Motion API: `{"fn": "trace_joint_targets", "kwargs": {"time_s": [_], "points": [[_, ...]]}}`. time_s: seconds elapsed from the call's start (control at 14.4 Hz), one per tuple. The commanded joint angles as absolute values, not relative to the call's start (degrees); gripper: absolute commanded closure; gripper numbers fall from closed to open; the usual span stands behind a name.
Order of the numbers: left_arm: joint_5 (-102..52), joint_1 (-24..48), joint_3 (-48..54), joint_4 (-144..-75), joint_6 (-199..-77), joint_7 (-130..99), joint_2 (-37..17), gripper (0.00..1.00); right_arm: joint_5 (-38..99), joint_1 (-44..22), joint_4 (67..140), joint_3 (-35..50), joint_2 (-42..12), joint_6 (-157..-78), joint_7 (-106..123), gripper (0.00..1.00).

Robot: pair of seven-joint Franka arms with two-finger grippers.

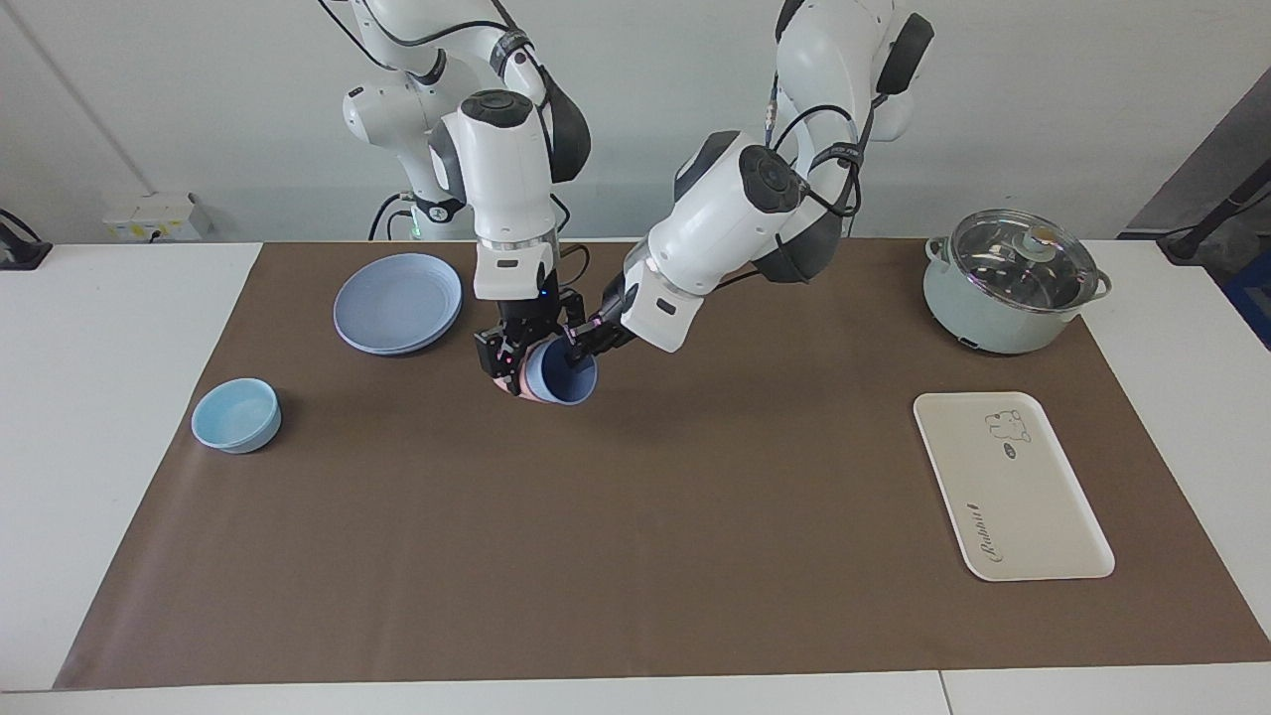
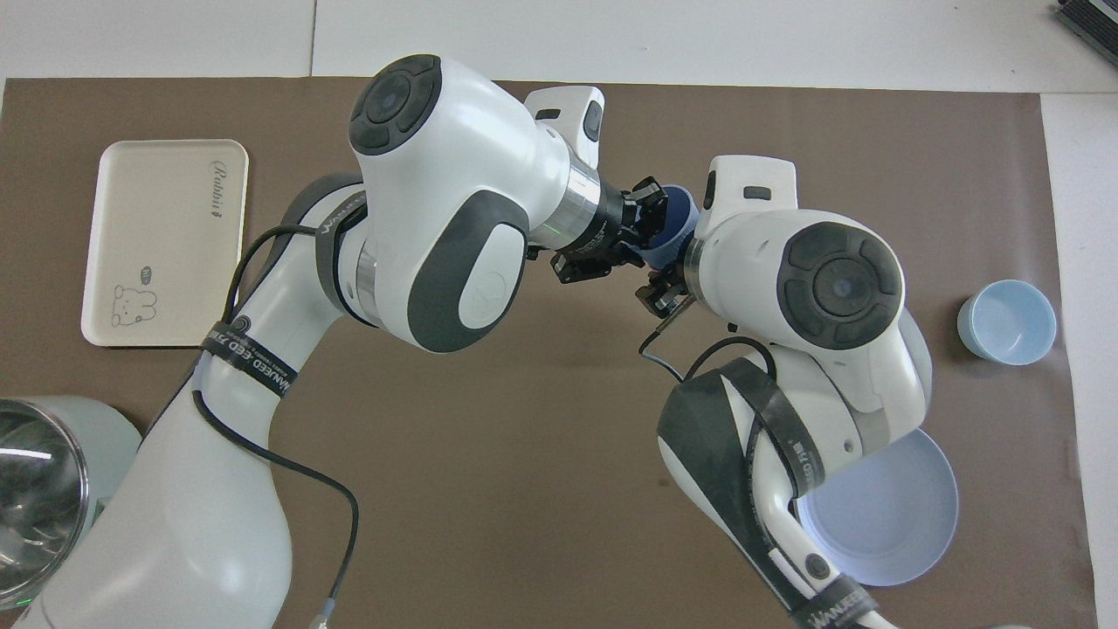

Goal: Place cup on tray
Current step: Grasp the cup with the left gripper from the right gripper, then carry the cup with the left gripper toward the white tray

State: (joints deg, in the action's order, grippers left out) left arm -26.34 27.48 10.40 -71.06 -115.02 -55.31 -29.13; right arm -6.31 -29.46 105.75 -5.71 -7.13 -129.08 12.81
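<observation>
The periwinkle-blue cup is held tilted above the brown mat, its mouth toward the table's front; it also shows in the overhead view. It sits nested in a salmon-pink tumbler. My right gripper comes down from above and is shut on the pink tumbler. My left gripper reaches across from the side and is shut on the blue cup's rim. The cream-white tray with the bear drawing lies at the left arm's end of the table, also in the overhead view, with nothing on it.
A round blue plate lies near the right arm's base. A light-blue bowl stands at the right arm's end of the mat. A pale-green pot with a glass lid stands nearer to the robots than the tray.
</observation>
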Motion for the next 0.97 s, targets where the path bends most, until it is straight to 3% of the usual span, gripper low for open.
{"fn": "trace_joint_targets", "kwargs": {"time_s": [0.0,0.49,0.9], "points": [[-27.0,27.1,10.3,-73.3,-114.5,-54.9,-27.3,1.0,-7.7,-29.1,105.5,-5.3,-6.6,-128.7,11.8,1.0],[-26.5,23.1,9.4,-70.2,-112.9,-55.0,-27.8,1.0,-7.7,-29.1,105.6,-5.3,-6.6,-128.5,11.8,1.0],[-17.8,13.6,9.3,-66.0,-103.6,-54.5,-26.3,1.0,-7.6,-29.0,105.5,-5.4,-6.7,-128.6,11.7,1.0]]}}
